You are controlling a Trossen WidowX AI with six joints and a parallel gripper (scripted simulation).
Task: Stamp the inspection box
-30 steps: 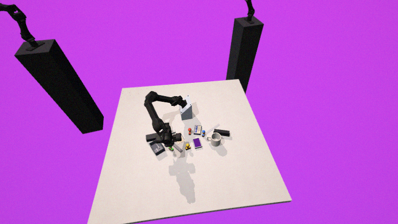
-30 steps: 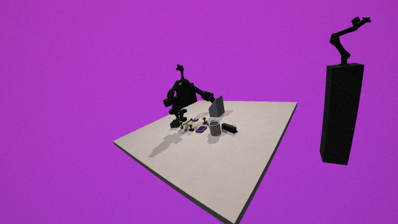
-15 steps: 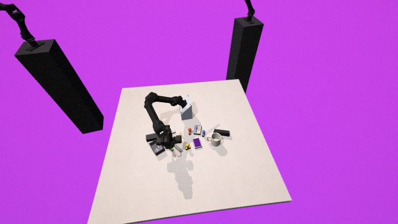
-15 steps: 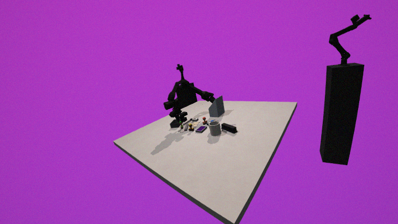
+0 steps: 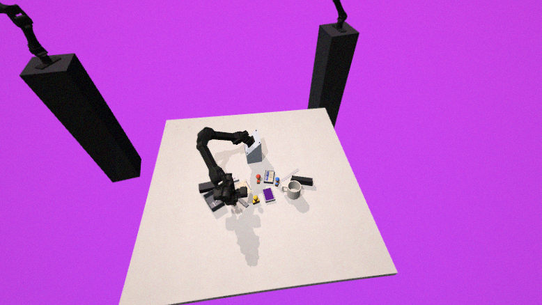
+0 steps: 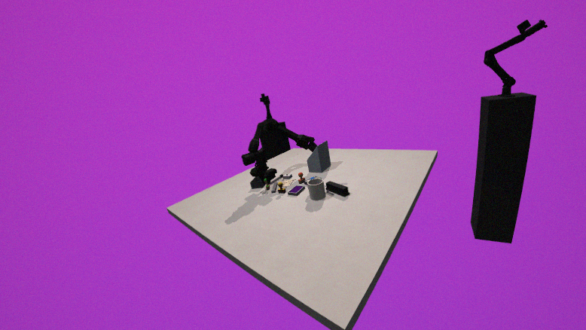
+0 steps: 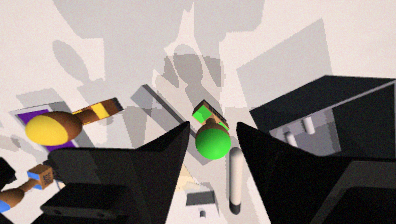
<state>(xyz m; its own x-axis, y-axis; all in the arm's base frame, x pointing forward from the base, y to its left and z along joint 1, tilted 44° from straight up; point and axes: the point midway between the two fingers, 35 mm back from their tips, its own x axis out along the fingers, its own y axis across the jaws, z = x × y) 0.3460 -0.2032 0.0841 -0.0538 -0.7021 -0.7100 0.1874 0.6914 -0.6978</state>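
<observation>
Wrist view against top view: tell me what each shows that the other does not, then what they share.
Only the wrist view shows the green-knobbed stamp framed between the open hand's fingers, apart from both, and a white pen-like cylinder beside it.

Only the top view shows the grey mug, the red-knobbed stamp, the grey wedge stand and the two black pillars off the table; there the arm hides the green stamp.

Both show the yellow-knobbed stamp, the purple ink pad and the blue-knobbed stamp.

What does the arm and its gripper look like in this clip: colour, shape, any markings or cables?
The arm is matte black throughout, built of chunky rounded links. The gripper has two broad, dark, wedge-shaped fingers tapering to points, with a slight sheen. No markings, labels or loose cables are visible.
</observation>
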